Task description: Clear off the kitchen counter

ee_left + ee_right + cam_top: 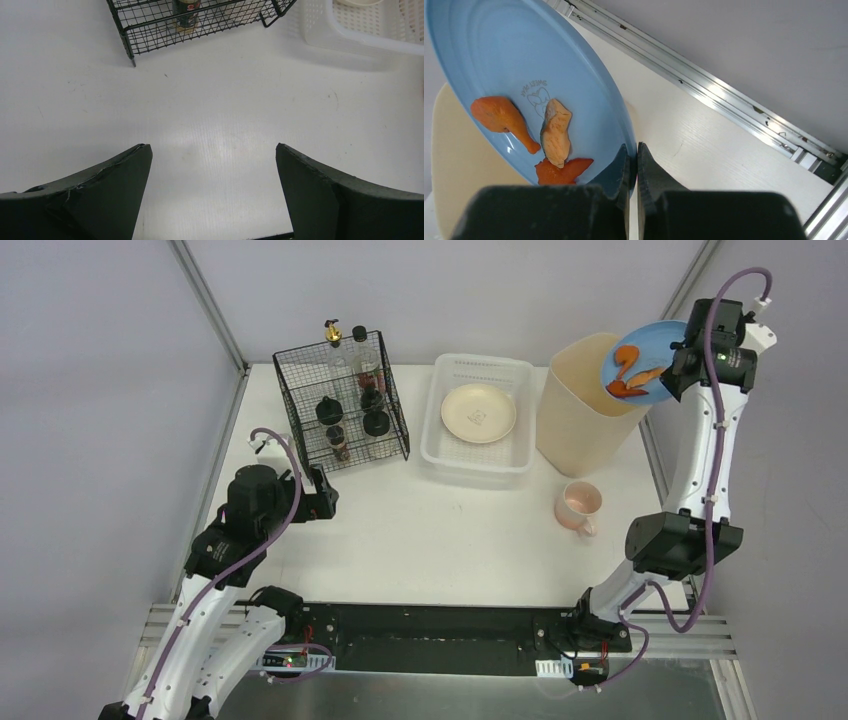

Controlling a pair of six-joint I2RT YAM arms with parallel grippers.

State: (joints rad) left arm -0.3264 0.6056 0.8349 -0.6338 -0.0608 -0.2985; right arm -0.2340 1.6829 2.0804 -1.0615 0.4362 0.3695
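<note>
The white kitchen counter (440, 540) holds a pink mug (579, 506), a white slotted basket (477, 455) with a cream plate (478, 412), a wire rack (341, 400) and a tall cream bin (578, 415). My right gripper (683, 365) is shut on the rim of a blue plate (645, 345), tilted over the bin. In the right wrist view the gripper (634, 150) pinches the blue plate (514, 60), which carries orange food scraps (504, 117). My left gripper (322, 496) is open and empty, well above bare counter (215, 125) near the rack (165, 25).
The wire rack holds several dark bottles and jars (350, 420). Metal frame rails (724, 95) run along the counter's right edge. The basket corner (350, 35) shows at the upper right of the left wrist view.
</note>
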